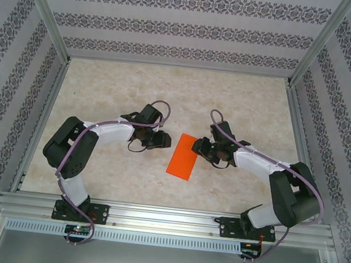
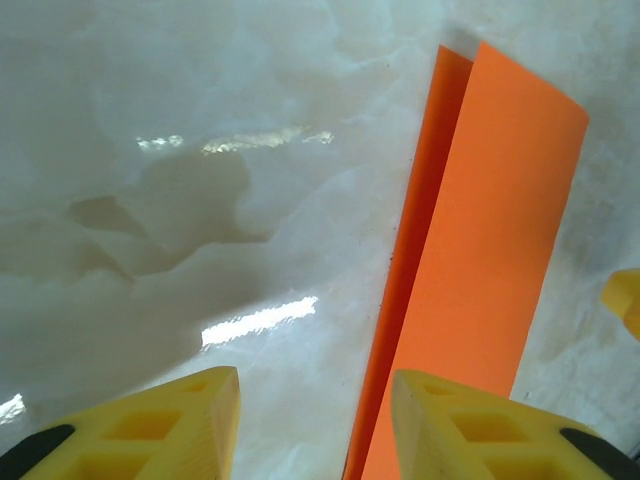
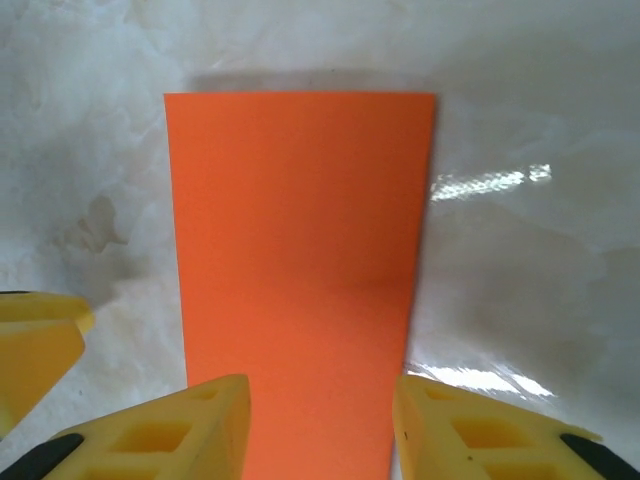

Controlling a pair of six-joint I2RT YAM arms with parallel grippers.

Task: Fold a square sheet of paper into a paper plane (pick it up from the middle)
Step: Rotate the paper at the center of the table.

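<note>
**Ann:** Is it bright?

**Ben:** Yes, bright all over. Light comes from above. In the top view the shadows are small and soft.

**Ann:** Any shine?

**Ben:** In the left wrist view the table (image 2: 120, 80) shines white at 7 and 11 o'clock. A gray shadow sits at 9 o'clock. In the right wrist view it shines at 3 and 5 o'clock. A thin dark shadow lines the paper (image 3: 300, 250) at 12 o'clock.

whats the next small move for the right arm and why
Probably lower the right end effector onto the square sheet of paper to pin it. The sheet lies folded into a rectangle, its near end clear of the open fingers, and the left wrist view shows the layers slightly misaligned, so it likely needs holding.
</note>
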